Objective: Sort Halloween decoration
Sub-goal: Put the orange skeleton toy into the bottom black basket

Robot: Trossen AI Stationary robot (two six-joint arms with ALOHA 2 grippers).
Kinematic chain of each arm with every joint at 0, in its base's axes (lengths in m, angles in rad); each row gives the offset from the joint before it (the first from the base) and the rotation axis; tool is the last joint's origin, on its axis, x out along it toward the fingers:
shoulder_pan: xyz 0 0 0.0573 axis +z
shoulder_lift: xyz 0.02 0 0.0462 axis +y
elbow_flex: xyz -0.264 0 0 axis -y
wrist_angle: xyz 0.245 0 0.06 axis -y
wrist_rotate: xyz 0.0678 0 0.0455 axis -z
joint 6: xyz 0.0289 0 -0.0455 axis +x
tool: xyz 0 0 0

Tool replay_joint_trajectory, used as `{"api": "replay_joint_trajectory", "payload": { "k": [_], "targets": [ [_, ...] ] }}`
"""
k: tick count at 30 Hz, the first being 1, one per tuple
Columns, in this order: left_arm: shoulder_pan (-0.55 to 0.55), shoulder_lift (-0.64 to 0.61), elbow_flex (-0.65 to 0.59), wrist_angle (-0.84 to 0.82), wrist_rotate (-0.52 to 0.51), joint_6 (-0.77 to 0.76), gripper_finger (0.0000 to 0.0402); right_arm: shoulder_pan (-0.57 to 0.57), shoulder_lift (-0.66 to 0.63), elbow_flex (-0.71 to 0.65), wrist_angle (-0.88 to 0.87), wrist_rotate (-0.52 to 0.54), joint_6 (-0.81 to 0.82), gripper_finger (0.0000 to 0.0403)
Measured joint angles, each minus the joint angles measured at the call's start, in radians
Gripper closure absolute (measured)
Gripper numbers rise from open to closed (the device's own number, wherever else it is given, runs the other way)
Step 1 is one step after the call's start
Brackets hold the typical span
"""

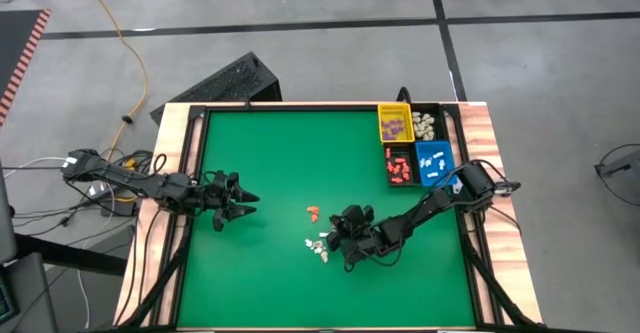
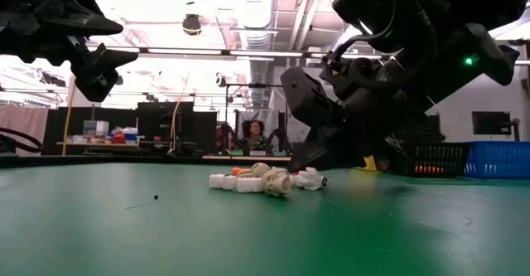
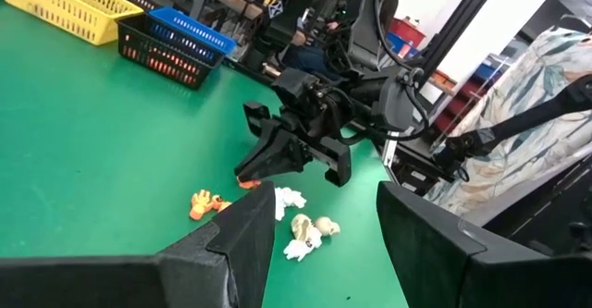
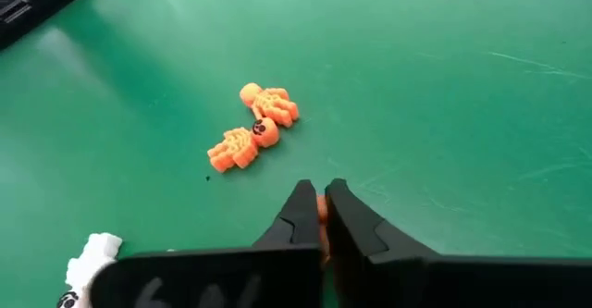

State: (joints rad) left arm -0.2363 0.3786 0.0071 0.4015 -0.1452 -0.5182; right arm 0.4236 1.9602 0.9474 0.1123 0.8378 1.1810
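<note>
Two orange skeleton trinkets (image 4: pixel 253 130) lie just past the right gripper (image 4: pixel 321 217), whose fingers pinch an orange bit; white trinkets (image 1: pixel 318 246) at its 9 o'clock. Left gripper (image 1: pixel 240 200) spread wide, holding nothing, well apart

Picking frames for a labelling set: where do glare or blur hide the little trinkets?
Low view: bright ceiling lights wash out the room behind, and the right gripper is a dark silhouette beside the white trinkets. Right wrist view: two orange skeletons sharp; the near fingers are soft.
</note>
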Motion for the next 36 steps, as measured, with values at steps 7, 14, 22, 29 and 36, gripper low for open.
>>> {"api": "replay_joint_trajectory", "payload": {
  "k": [7, 14, 22, 29, 36],
  "targets": [
    [0.0, 0.0, 0.0, 0.0, 0.0, -0.006, 0.0221, 0.001, -0.037, -0.002, -0.036, -0.002, -0.027, 0.0388],
    [0.0, 0.0, 0.0, 0.0, 0.002, -0.005, 0.0221, 0.002, -0.188, -0.004, -0.265, 0.043, -0.056, 0.0392],
    [0.0, 0.0, 0.0, -0.001, 0.002, -0.002, 0.0221, -0.036, -0.443, -0.003, -0.69, 0.101, -0.011, 0.0394],
    [0.0, 0.0, 0.0, 0.0, 0.002, -0.006, 0.0221, -0.147, -0.619, -0.003, -1.16, 0.102, 0.227, 0.0394],
    [0.0, 0.0, 0.0, 0.0, 0.002, -0.007, 0.0221, -0.292, -0.621, -0.011, -1.347, -0.008, 0.229, 0.0394]
  ]
}}
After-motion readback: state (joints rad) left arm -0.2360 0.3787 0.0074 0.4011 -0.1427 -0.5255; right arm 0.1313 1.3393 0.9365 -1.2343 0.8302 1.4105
